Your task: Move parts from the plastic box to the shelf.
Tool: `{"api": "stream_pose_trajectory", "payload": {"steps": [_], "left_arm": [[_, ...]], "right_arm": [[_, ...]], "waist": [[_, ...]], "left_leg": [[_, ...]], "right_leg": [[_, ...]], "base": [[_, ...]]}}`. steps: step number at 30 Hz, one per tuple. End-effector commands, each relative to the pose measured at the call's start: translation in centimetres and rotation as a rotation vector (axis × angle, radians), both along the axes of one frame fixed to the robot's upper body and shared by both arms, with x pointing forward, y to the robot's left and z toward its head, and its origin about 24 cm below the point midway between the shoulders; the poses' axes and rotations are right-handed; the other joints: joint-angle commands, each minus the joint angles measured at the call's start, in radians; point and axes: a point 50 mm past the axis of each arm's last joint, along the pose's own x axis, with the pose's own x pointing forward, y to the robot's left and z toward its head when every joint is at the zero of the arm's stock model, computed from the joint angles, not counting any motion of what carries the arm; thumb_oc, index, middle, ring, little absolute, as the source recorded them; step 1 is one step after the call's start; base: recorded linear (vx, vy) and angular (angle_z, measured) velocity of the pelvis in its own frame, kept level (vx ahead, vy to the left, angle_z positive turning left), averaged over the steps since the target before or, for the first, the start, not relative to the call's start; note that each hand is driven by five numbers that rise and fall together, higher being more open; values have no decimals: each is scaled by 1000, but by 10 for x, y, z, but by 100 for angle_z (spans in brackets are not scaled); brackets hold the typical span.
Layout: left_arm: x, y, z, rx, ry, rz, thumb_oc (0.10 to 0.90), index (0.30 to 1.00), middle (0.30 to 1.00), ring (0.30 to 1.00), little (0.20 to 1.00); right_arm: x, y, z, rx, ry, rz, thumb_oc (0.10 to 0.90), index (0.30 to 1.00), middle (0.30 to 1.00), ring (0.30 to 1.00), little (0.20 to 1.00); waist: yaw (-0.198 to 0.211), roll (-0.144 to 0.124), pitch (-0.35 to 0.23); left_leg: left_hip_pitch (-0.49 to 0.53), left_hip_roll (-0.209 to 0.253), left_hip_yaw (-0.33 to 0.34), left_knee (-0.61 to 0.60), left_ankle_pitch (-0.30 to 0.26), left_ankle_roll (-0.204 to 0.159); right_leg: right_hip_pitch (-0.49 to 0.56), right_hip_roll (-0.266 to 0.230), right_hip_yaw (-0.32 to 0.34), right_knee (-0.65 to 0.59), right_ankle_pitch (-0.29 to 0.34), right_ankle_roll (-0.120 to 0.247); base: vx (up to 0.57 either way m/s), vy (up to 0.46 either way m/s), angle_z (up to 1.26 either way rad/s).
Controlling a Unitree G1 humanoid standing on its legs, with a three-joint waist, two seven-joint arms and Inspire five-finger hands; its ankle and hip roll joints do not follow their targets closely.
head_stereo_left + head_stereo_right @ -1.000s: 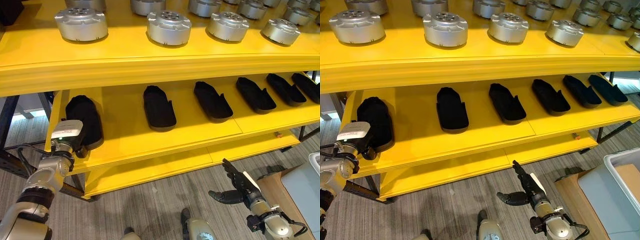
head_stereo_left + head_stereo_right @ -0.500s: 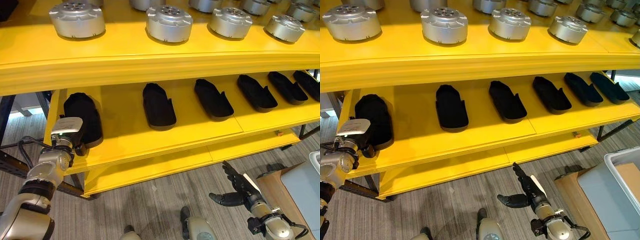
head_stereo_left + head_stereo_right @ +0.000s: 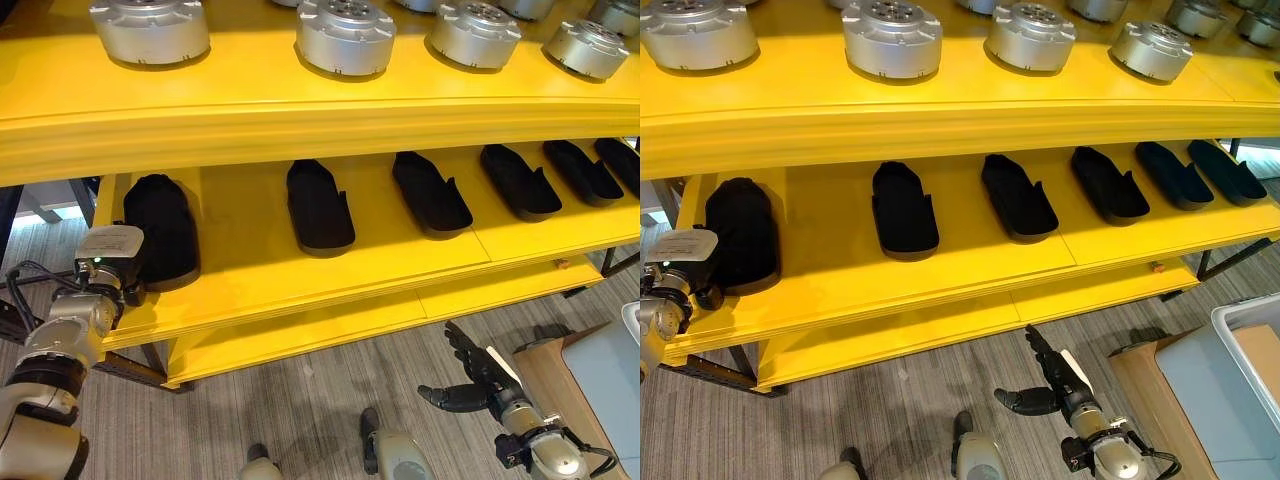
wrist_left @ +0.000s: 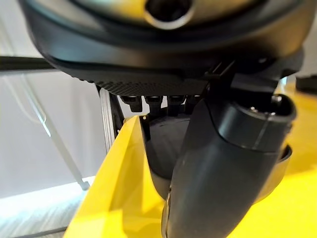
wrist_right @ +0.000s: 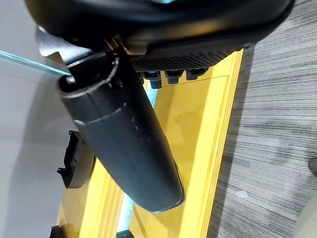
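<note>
Left hand (image 3: 128, 285) at left end of yellow shelf (image 3: 300, 270), against leftmost black part (image 3: 158, 228) on middle level — grip hidden, cannot tell. Right hand (image 3: 468, 383) low over floor (image 3: 300, 420) — fingers spread, empty.

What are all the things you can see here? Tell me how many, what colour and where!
Shelf: one, yellow, several levels, filling the scene.
Round metal parts: at least four in view, silver, in a row on the top level.
Long curved parts: six, black, in a row on the middle level.
Plastic box: one, grey, at the right edge by the floor.
Board: one, light wood, beside the box.
Floor: grey, striped carpet.
Left hand: dark, at the leftmost black part; fingers hidden.
Right hand: dark, open, low over the floor.
</note>
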Motion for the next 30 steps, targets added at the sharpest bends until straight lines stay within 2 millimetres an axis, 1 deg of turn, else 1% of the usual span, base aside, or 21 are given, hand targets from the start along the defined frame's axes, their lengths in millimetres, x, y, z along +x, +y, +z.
{"api": "stream_pose_trajectory", "payload": {"steps": [1,2,17,26,30], "left_arm": [[9,4,80,182,-210,-54,900,1000,1000,1000,1000],[10,-1,84,223,-202,-91,900,1000,1000,1000,1000],[13,-8,89,234,-222,-124,900,1000,1000,1000,1000],[11,-6,94,266,-230,-116,900,1000,1000,1000,1000],[8,-1,96,283,-221,-99,900,1000,1000,1000,1000]], "right_arm": [[16,-8,42,-19,-231,26,900,1000,1000,1000,1000],[16,-9,44,-23,-236,27,900,1000,1000,1000,1000],[15,-12,44,-30,-238,20,900,1000,1000,1000,1000],[15,-12,44,-38,-235,19,900,1000,1000,1000,1000],[15,-13,44,-42,-235,17,900,1000,1000,1000,1000]], "waist": [[-8,-19,-57],[-8,-17,-56],[-11,-14,-61],[-11,-12,-63],[-10,-9,-61]], "left_leg": [[-66,27,-21,82,-35,13],[-63,26,-19,81,-36,14],[-68,26,-18,83,-33,14],[-70,27,-16,85,-34,14],[-69,26,-14,83,-34,14]], "right_leg": [[131,-44,22,-88,-42,61],[132,-46,22,-90,-41,63],[130,-48,24,-95,-36,62],[130,-48,25,-96,-35,62],[129,-48,24,-96,-36,64]], "base": [[0,0,0],[0,0,0],[0,2,-2],[0,0,0],[0,0,0]]}}
